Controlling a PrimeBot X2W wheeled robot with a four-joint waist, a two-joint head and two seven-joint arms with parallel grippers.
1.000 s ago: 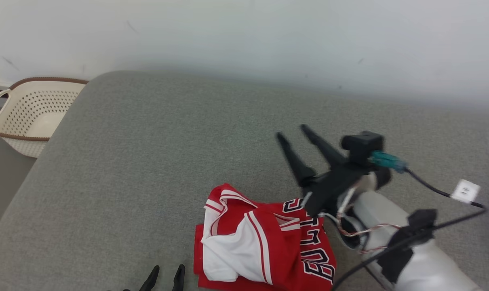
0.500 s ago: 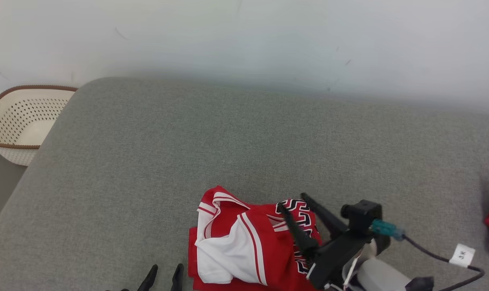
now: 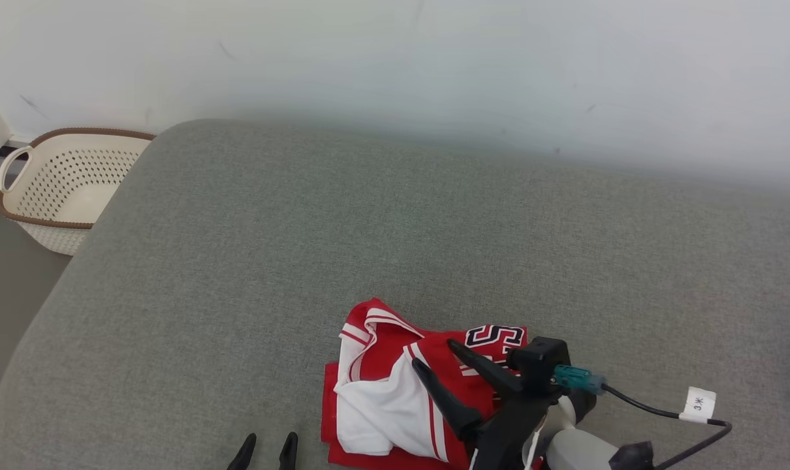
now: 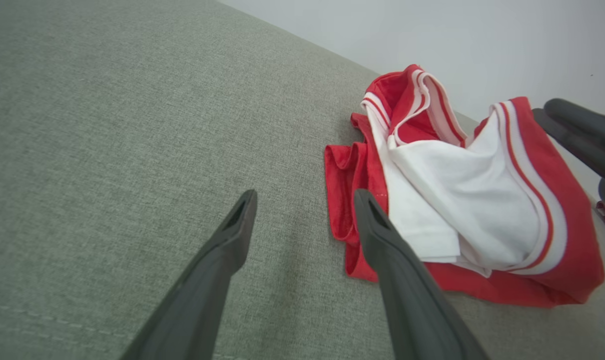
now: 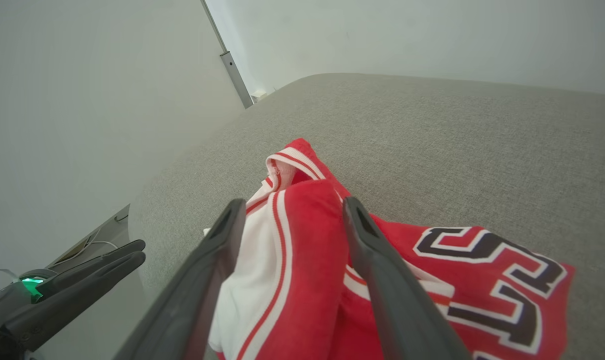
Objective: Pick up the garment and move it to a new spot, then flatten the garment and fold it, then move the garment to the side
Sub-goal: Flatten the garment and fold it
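Observation:
The garment (image 3: 395,398), a red and white jersey with black lettering, lies crumpled near the front of the grey cushion (image 3: 369,228). My right gripper (image 3: 437,352) hovers open just above it, its fingers straddling a raised red and white fold (image 5: 307,235); whether they touch the cloth I cannot tell. My left gripper (image 3: 269,440) is open and empty at the front edge, a little to the left of the garment (image 4: 462,200). In the left wrist view its right finger (image 4: 382,235) stands close to the garment's red hem, and the right gripper's fingers (image 4: 582,130) show beyond the garment.
A cream perforated basket (image 3: 62,189) with a brown rim stands on the floor off the cushion's far left corner. A pale wall (image 3: 434,65) runs behind the cushion. Bare grey surface stretches left of and beyond the garment. The left gripper (image 5: 82,280) appears low left in the right wrist view.
My right gripper has drawn back from beyond the garment and come down over it, staying open. The left gripper has kept its place. The head camera has shifted slightly.

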